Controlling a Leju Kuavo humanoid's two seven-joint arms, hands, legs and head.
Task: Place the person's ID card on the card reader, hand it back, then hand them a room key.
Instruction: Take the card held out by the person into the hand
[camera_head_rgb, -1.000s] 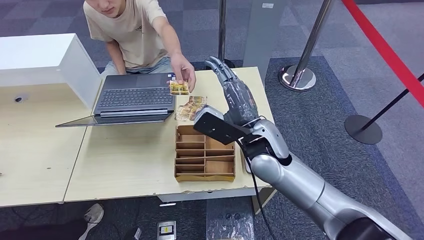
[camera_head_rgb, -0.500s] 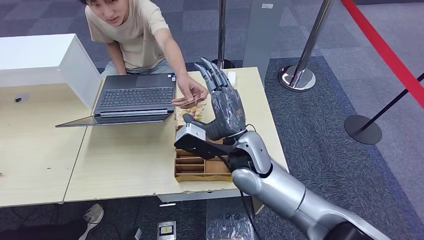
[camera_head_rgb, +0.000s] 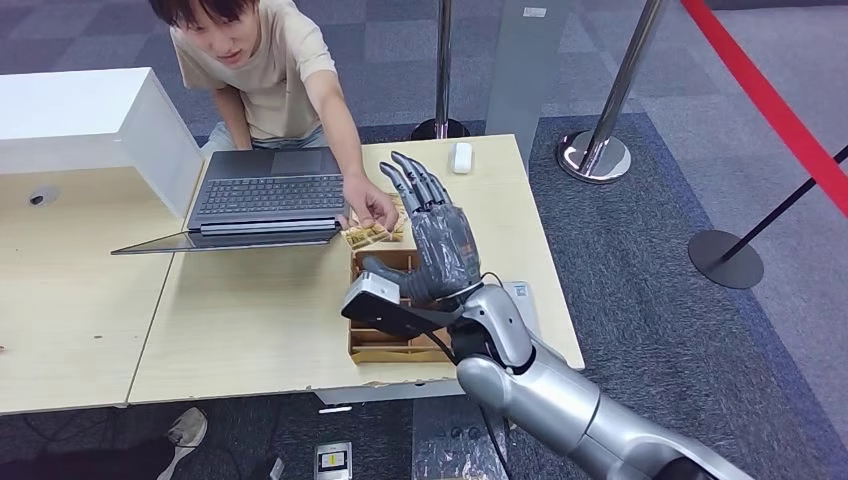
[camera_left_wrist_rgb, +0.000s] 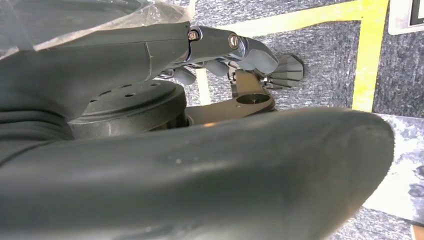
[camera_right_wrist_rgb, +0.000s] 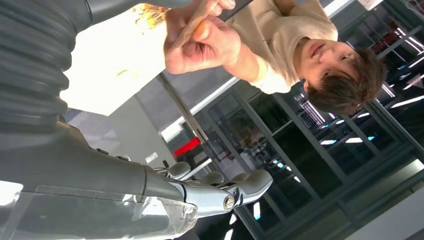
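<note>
Right robot hand (camera_head_rgb: 440, 240): open, fingers extended, holding nothing.
Card (camera_head_rgb: 362, 234): pinched by person's hand (camera_head_rgb: 372, 208).
Risk: you close early; card slips onto surface (camera_head_rgb: 250, 330).

1 laptop (camera_head_rgb: 268, 195), 1 mouse (camera_head_rgb: 461, 157), 1 wooden organizer (camera_head_rgb: 385, 345), 3 stanchion posts (camera_head_rgb: 620, 90), 1 person (camera_head_rgb: 270, 60)

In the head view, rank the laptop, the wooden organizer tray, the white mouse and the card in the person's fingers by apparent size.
1. laptop
2. wooden organizer tray, though the right hand hides part of it
3. card, though it is partly covered
4. white mouse
</note>
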